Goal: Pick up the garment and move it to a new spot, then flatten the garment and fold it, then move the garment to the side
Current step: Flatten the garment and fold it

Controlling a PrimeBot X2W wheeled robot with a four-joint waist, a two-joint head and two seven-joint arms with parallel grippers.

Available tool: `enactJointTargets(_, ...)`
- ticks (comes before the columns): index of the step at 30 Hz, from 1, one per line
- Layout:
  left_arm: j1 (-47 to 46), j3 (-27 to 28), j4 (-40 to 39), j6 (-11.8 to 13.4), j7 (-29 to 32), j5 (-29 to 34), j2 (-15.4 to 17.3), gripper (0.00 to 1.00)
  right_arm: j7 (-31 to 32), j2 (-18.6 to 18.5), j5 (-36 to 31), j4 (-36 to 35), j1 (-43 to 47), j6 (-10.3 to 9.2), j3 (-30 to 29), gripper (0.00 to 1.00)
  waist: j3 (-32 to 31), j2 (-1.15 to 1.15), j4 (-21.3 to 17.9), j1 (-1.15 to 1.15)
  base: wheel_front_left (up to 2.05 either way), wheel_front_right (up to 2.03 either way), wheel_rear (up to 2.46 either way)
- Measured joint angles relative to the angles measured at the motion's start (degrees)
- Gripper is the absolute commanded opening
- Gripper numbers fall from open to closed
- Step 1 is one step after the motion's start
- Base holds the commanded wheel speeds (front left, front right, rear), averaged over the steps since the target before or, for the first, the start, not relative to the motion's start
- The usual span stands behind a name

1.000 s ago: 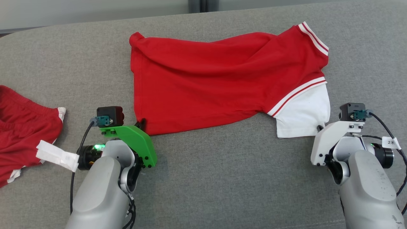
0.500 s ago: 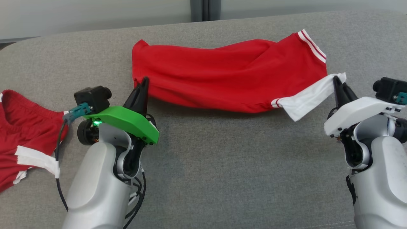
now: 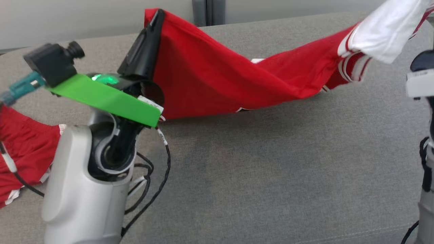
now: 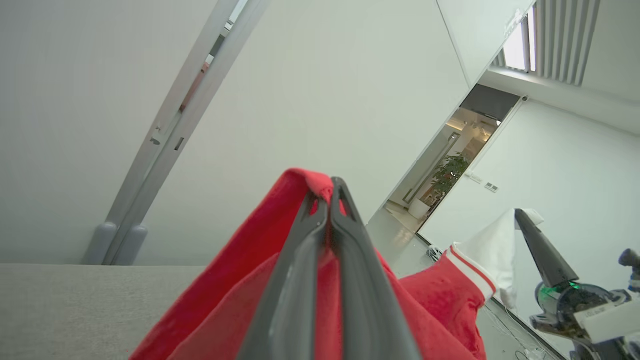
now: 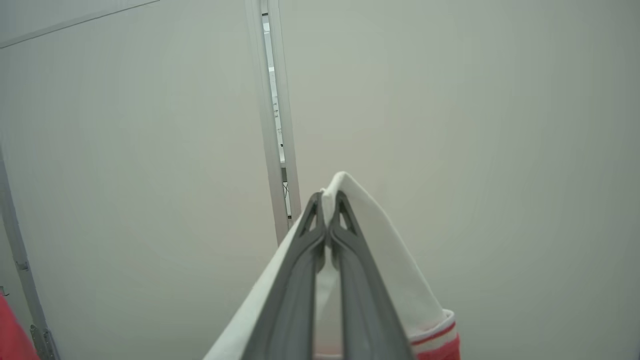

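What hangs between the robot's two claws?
The red garment, pinched by left gripper and right gripper, sagging to the grey surface; the head view shows it.

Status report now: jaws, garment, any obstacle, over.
Left jaws shut on corner of garment, right jaws on white sleeve. Ends up, middle sags to grey surface. Second red garment at left, apart.
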Motion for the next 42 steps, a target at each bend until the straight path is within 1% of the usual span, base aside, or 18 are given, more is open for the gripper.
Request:
enactJointTargets(2,-2.3,0.6,-1.8,0.9,2.6,-1.2,1.0,0.0,0.9,-1.1,0.5,0.0,-3.7,0.0,0.4,0.0,1.0,0.0,-0.2,0.0,0.0,0.0,0.0)
enactJointTargets(5,-6.5,2.3,-2.2,2.2,5.6,-2.9,2.3,0.0,2.1,-2.3,1.2,3.8,-10.4,0.0,0.9,0.0,3.1,0.0,-0.6,0.0,0.0,0.0,0.0)
enactJointTargets(7,-10.0,3.5,-0.7,3.0,7.3,-4.6,2.7,0.0,1.9,-3.1,1.4,9.1,-15.6,0.0,1.6,0.0,4.9,0.0,-0.9,0.0,0.0,0.0,0.0)
enactJointTargets(11,-17.9,5.1,4.3,3.1,7.3,-4.0,3.9,0.0,-1.1,-4.2,0.3,21.8,-25.9,0.0,3.1,0.0,9.0,0.0,-1.5,0.0,0.0,0.0,0.0)
enactJointTargets(14,-25.6,6.4,10.1,2.0,3.4,-1.2,4.9,0.0,-6.5,-3.6,-1.3,31.8,-35.1,0.0,3.7,0.0,12.8,0.0,-2.0,0.0,0.0,0.0,0.0)
enactJointTargets(17,-34.2,7.6,15.0,0.6,-2.9,1.3,5.0,0.0,-13.3,-1.7,-1.6,38.2,-44.6,0.0,2.1,0.0,16.4,0.0,-2.5,0.0,0.0,0.0,0.0)
enactJointTargets(19,-39.3,7.9,17.7,-0.3,-7.1,3.0,5.2,0.0,-17.9,-0.5,-1.1,40.9,-50.3,0.0,1.0,0.0,18.6,0.0,-2.8,0.0,0.0,0.0,0.0)
enactJointTargets(20,-41.5,8.0,19.0,-0.5,-9.0,3.4,5.3,0.0,-20.2,0.3,0.2,42.0,-53.0,-0.01,0.6,0.0,19.7,0.0,-2.9,0.01,0.0,0.0,0.0)
enactJointTargets(21,-43.6,8.2,20.3,-0.9,-11.3,3.8,5.4,0.0,-22.4,0.3,0.5,42.9,-55.1,0.0,1.3,0.0,20.7,0.0,-3.1,0.01,0.0,0.0,0.0)
enactJointTargets(24,-48.5,8.6,22.4,-1.4,-16.4,4.0,5.8,0.0,-26.3,-1.1,0.7,44.2,-59.8,0.03,1.9,0.0,23.0,0.0,-3.6,0.01,0.0,0.0,0.0)
enactJointTargets(26,-50.6,8.1,23.0,-1.5,-19.0,4.1,6.1,0.0,-27.3,-2.7,0.8,44.3,-61.8,0.04,2.6,0.0,24.0,0.0,-3.9,0.01,0.0,0.0,0.0)
enactJointTargets(30,-50.7,4.8,23.2,-1.6,-21.4,2.6,8.4,0.0,-27.9,-4.1,1.8,44.7,-62.0,0.03,4.4,0.0,25.4,0.0,-4.3,0.01,0.0,0.0,0.0)
enactJointTargets(33,-47.3,2.2,24.2,-1.6,-22.7,1.3,10.5,0.0,-28.1,-5.7,2.1,45.7,-58.7,0.04,7.3,0.0,26.1,0.0,-4.7,0.01,0.0,0.0,0.0)
enactJointTargets(36,-41.2,-1.7,26.0,-1.6,-23.6,0.6,11.9,0.0,-28.1,-7.0,2.7,47.2,-52.7,0.04,11.3,0.0,26.6,0.0,-4.9,0.01,0.0,0.0,0.0)
enactJointTargets(38,-36.1,-4.0,27.6,-1.6,-24.1,-0.3,12.5,0.0,-28.1,-7.3,4.0,48.3,-46.8,0.04,14.5,0.0,26.4,0.0,-5.0,0.01,0.0,0.0,0.0)
enactJointTargets(40,-32.2,-5.5,28.8,-1.6,-24.2,-0.7,12.5,0.0,-27.9,-7.7,5.7,49.1,-41.4,0.04,17.0,0.0,26.0,0.0,-4.9,0.01,0.0,0.0,0.0)
enactJointTargets(42,-28.6,-6.1,29.0,-1.6,-24.4,-1.2,12.3,0.0,-27.6,-8.4,7.7,49.2,-36.3,0.04,18.2,0.0,25.4,0.0,-4.7,0.01,0.0,0.0,0.0)
